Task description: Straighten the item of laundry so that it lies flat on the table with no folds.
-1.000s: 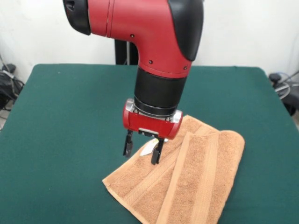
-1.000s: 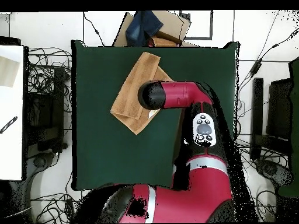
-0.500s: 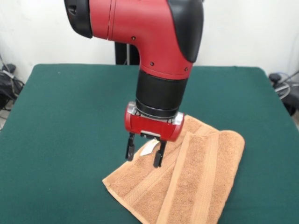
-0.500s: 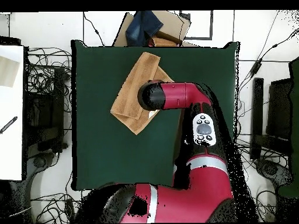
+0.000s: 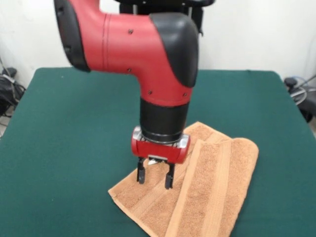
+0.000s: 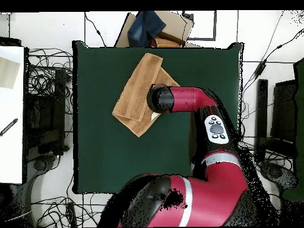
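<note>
The orange-tan towel (image 5: 207,187) was seen folded over itself on the green worktop (image 5: 69,133), striped bands showing. The pincer (image 5: 155,178) was held spread just above it.

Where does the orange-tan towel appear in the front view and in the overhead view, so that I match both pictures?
Front view: the towel lies at lower centre-right on the green table, below the open gripper.
Overhead view: the towel lies upper centre-left, partly under the arm's end.
Shared landmark: the red arm's black-capped end over the towel's edge.
</note>
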You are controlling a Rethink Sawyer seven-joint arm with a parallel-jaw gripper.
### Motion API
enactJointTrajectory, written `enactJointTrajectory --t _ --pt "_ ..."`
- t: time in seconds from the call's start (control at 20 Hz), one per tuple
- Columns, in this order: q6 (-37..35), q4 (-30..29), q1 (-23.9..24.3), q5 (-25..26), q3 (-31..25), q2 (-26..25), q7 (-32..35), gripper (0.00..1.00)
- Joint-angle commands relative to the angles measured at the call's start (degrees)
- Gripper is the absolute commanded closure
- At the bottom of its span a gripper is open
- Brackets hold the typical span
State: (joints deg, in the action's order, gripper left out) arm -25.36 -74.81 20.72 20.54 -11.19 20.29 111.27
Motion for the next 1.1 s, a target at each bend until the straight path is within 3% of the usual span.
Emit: enactJointTrajectory --t 0.05,0.5,1.0,1.05,1.1 --pt "0.8 -3.2 4.7 5.0 -8.9 -5.5 -12.0 0.0" --pt "4.2 -2.8 6.9 8.9 -8.8 -7.8 -10.2 0.0" --pt "6.6 0.2 2.5 10.8 -5.1 -9.3 -3.4 0.0" --pt "7.8 0.4 1.7 11.8 -4.4 -9.2 -2.0 1.0" --pt "8.8 0.4 1.4 12.1 -4.1 -9.1 -1.3 1.0"
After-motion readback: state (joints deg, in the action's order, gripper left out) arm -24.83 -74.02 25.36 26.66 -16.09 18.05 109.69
